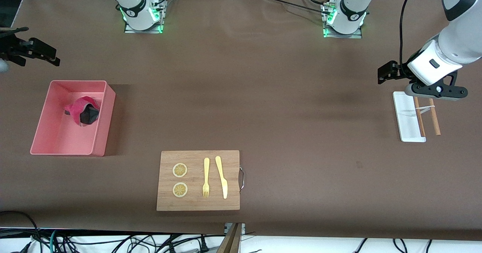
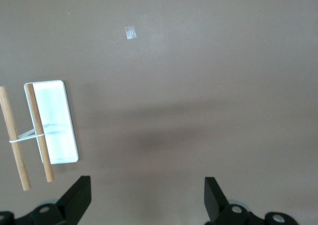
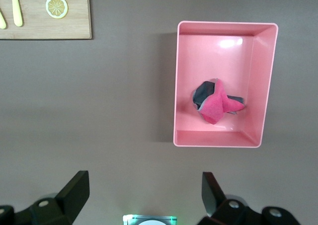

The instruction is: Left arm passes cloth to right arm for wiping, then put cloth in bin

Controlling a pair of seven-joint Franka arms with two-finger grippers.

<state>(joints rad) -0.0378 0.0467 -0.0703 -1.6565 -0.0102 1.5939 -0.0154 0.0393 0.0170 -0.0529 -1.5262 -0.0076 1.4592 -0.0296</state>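
Observation:
The crimson-pink cloth [image 1: 83, 110] lies crumpled inside the pink bin [image 1: 101, 125] at the right arm's end of the table, its dark grey underside partly showing. The right wrist view shows the same cloth [image 3: 216, 106] resting on the floor of the bin [image 3: 218, 138]. My right gripper [image 1: 52, 57] hangs open and empty over bare table beside the bin, and its fingers [image 3: 145, 183] are spread wide. At the left arm's end, my left gripper [image 1: 382, 74] is also open and empty [image 2: 147, 185], over bare table beside a white tray.
A small white tray [image 1: 408, 117] [image 2: 52, 120] with two wooden sticks [image 1: 427, 115] [image 2: 37, 130] lies below the left arm. A wooden cutting board [image 1: 231, 162] [image 3: 49, 26] holding two lemon slices, a fork and a knife sits near the front edge. The right arm's base [image 3: 149, 219] glows green.

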